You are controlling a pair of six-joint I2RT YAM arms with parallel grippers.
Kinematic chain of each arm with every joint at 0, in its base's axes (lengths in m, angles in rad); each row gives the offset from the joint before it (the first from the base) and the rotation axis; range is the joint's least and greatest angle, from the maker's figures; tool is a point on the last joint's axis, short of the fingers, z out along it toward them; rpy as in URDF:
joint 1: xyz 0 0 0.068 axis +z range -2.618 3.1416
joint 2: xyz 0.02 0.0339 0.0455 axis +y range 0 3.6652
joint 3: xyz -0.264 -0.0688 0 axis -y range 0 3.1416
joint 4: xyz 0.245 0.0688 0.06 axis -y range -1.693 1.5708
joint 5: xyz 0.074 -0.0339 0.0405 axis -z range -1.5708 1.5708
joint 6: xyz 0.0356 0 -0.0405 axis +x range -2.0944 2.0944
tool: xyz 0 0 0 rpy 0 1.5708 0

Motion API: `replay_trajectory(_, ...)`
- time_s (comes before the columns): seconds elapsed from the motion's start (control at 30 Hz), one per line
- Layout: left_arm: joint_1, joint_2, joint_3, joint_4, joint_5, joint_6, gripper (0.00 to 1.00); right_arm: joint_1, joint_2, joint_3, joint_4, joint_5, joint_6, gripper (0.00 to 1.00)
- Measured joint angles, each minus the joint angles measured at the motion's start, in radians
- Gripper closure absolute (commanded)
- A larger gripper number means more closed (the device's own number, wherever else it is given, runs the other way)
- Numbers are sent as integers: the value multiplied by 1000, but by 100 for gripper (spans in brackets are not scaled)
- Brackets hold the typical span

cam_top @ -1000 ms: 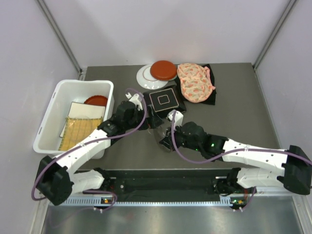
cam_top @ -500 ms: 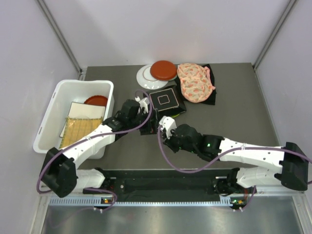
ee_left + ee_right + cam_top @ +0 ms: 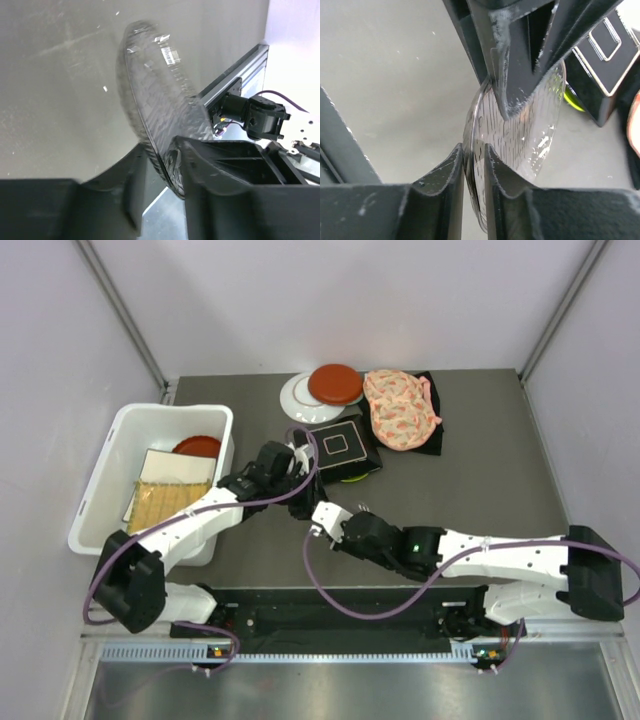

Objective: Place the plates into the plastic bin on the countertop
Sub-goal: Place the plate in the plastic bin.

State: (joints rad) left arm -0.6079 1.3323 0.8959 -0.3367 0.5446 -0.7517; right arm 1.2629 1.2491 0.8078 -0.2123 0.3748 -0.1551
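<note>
Left fingers (image 3: pixel 225 170) are closed most of the way onto the rim of the clear glass plate (image 3: pixel 155 100). It stands on edge above the bench (image 3: pixel 480 480), just below centre in the overhead frame. Right fingers (image 3: pixel 440 180) sit at a narrow gap, clamping the opposite rim of the same plate from the bottom of their own frame. The plastic bin (image 3: pixel 110 455) lies at the left of the overhead frame, apart from the plate, with a yellow woven plate (image 3: pixel 165 510) inside. A black square plate (image 3: pixel 338 445) rests just above centre.
</note>
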Motion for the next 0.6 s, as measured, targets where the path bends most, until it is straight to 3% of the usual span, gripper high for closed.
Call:
replay_trajectory(0.1,5,18,0,-16,0,-5,85,20,11,0,-7,37,-38,80)
replay_trajectory(0.2,6,36,0,-30,-6,-5,95,40,14,0,-1,62,-71,71)
replay_trajectory(0.33,6,48,3,-15,14,7,100,56,17,0,14,71,-78,26)
replay_trajectory(0.43,4,59,3,-17,21,31,100,55,17,0,49,92,-91,17)
replay_trajectory(0.6,5,106,25,-32,11,81,100,55,5,0,74,96,-87,9)
